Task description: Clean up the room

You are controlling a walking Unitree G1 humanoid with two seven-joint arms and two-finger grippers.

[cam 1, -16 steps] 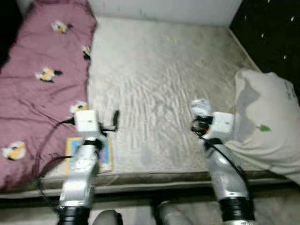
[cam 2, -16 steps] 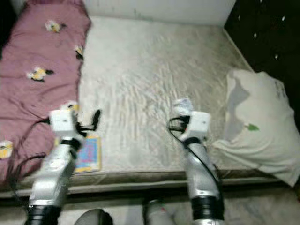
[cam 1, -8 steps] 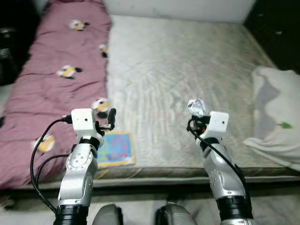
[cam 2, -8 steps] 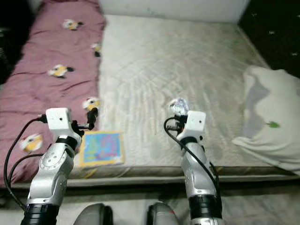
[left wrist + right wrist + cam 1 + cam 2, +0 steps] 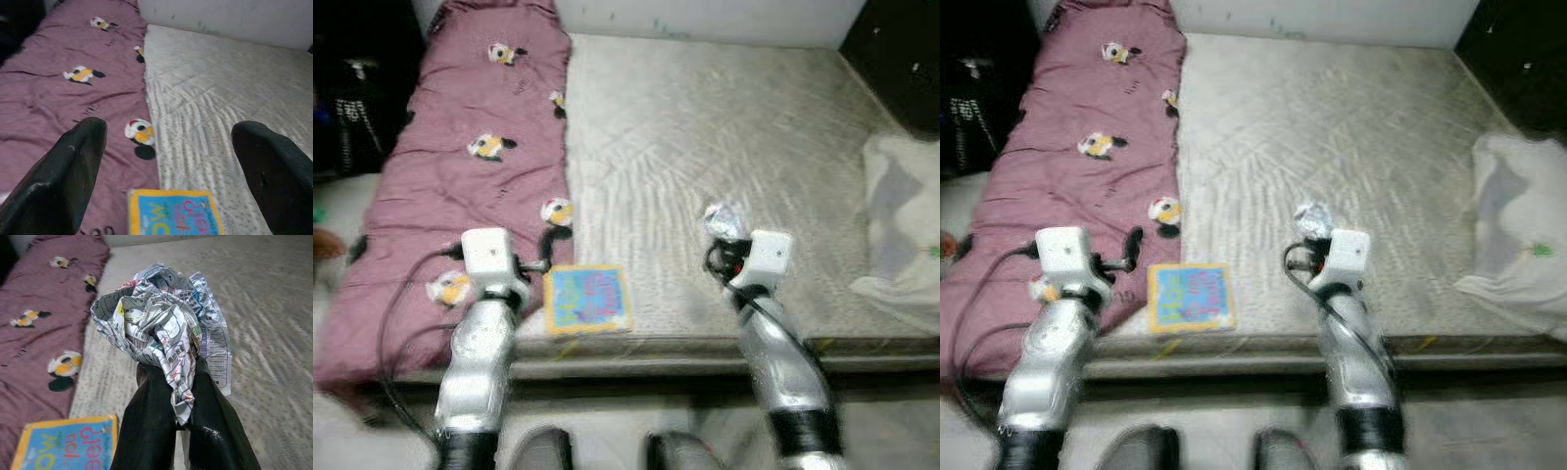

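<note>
1. The crumpled wrapper (image 5: 161, 328), silvery and printed, sits pinched between the right gripper's (image 5: 182, 396) fingers, held above the near part of the mattress (image 5: 724, 127).
2. The right gripper is clamped on the wrapper by one fold, so a steady carry matters; a jerk could likely shake it loose before a bin is reached.
3. The left gripper (image 5: 176, 161) hangs with fingers spread wide and holds nothing, well above the bed, to the left of the picture book (image 5: 587, 299) at the mattress's near edge.
4. That book lies flat beside the maroon quilt (image 5: 480, 166) on the left; it probably needs tidying next.
5. A pale pillow (image 5: 906, 220) rests far right.
</note>
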